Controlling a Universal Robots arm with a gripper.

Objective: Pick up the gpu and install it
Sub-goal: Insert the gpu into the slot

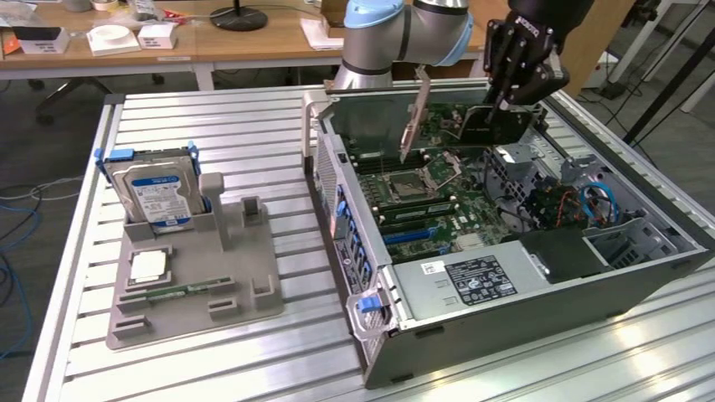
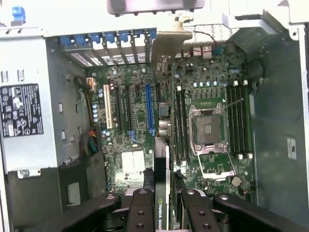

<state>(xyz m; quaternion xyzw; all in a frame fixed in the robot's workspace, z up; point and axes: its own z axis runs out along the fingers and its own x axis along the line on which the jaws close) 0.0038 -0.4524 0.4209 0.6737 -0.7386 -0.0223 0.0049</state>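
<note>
Gripper gripping gpu edge-on above motherboard. Risk: card tilting, missing slot, bracket catching case.

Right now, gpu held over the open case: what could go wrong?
The gpu, clamped in the gripper, looks offset from the blue slot toward the memory slots; pressing down there could miss and strike board parts. Its metal bracket hangs by the slotted case wall and might catch on it.
</note>
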